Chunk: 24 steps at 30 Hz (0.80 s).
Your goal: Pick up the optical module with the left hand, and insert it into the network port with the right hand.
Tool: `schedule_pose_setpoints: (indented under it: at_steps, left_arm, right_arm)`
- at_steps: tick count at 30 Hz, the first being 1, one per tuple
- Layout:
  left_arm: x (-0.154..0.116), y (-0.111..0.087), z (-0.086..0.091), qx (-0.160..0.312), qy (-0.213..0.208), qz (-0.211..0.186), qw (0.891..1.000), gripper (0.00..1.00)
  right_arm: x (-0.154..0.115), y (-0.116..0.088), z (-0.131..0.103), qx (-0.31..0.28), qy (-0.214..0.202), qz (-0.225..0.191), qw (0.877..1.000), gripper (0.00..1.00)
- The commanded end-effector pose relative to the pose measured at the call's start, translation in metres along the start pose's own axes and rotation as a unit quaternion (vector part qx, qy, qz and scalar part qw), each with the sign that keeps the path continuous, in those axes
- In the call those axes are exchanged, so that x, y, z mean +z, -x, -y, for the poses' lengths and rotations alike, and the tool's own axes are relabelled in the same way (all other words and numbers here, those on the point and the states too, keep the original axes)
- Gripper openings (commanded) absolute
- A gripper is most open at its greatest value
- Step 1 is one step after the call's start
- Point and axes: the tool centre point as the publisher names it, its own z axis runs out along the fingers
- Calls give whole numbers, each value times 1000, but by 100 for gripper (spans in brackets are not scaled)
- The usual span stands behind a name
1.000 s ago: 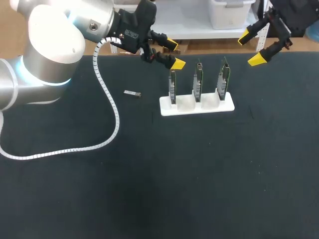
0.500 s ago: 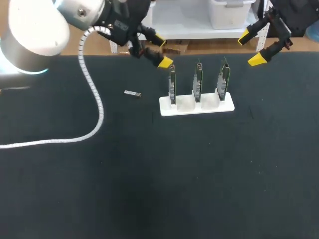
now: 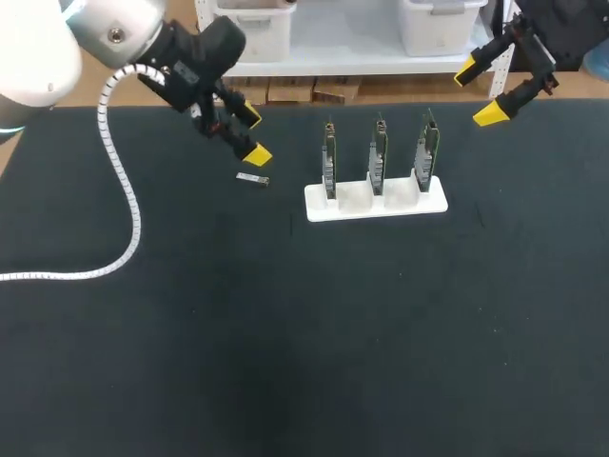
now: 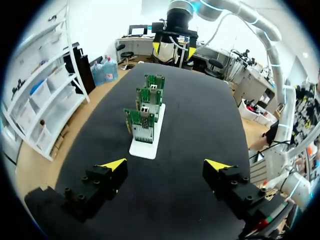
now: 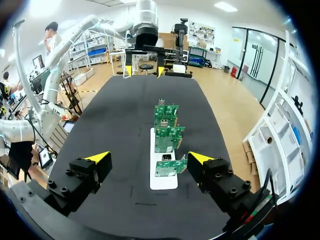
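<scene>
Optical module (image 3: 252, 178) lies flat on the worktop (image 3: 285, 333), left of the board rack (image 3: 376, 202). It looks tiny, light, rigid and probably slick, so I'd pinch its long sides. Left end effector (image 3: 253, 135) hangs spread wide just beside it, and right end effector (image 3: 479, 92) is wide too, holding nothing.

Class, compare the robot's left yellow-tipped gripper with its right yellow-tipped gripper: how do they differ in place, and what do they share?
The left gripper hangs close by the small silver optical module on the black table; the right gripper sits at the table's far edge, well away from it. The left gripper is left of the white holder of green boards, the right gripper past its right end. Both are open and empty.
</scene>
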Motion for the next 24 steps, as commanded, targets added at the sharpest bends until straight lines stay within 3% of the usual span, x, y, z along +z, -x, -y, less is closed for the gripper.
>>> schedule_pose_setpoints:
  at_steps: [1, 15, 20, 24]
  left_arm:
    - [13, -15, -12, -26, -21, 8, 999, 100]
    - [13, -15, -12, -26, -21, 8, 999, 100]
    - [11, 6, -18, 56, -50, -73, 994, 100]
    - [8, 5, -21, 69, -107, -126, 984, 100]
  right_arm:
    - [0, 0, -2, 0, -3, -1, 1000, 100]
    - [0, 0, -2, 0, -3, -1, 1000, 100]
    - [0, 0, -2, 0, -3, -1, 1000, 100]
    - [0, 0, -2, 0, -3, -1, 1000, 100]
